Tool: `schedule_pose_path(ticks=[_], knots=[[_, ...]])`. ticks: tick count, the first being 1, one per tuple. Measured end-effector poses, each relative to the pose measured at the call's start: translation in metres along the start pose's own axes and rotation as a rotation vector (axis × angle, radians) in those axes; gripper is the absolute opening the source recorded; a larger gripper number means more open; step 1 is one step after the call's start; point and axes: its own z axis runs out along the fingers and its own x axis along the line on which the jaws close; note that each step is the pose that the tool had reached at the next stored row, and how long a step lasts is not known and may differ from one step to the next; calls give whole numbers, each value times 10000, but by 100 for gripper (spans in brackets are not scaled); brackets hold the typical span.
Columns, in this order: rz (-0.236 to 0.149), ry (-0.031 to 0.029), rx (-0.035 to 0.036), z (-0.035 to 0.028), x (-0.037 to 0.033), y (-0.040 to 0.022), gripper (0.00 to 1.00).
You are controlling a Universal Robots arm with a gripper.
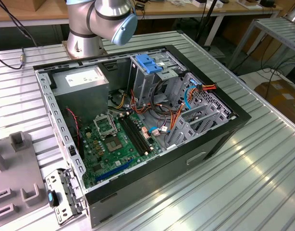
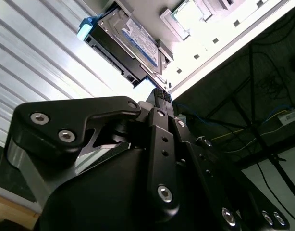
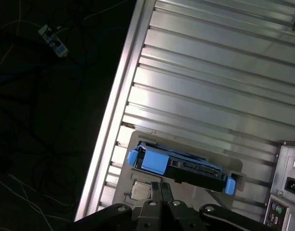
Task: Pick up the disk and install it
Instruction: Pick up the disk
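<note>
Risks: the gripper sits just short of the disk, jaws together and holding nothing. Coming down like that, it would likely knock the disk or push it askew in its grey holder rather than grasp it. A grip on the blue end rails could slip, being plastic. A tilted grip would probably jam at the bay inside the computer case, where loose cables crowd around the cage with the blue handle and could snag. The disk stands on edge in the holder on the ribbed metal table, just beside the rear of the case and outside it. It is a flat metal slab with blue rails at both ends. The second wrist view shows a white label with a blue band on its broad face. It looks rigid, smooth-sided, undamaged.
</note>
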Motion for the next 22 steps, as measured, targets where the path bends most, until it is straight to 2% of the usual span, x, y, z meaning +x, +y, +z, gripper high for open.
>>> schedule_pose_path(ticks=[22], knots=[[-2037, 86, 28, 0, -3, -1, 11]])
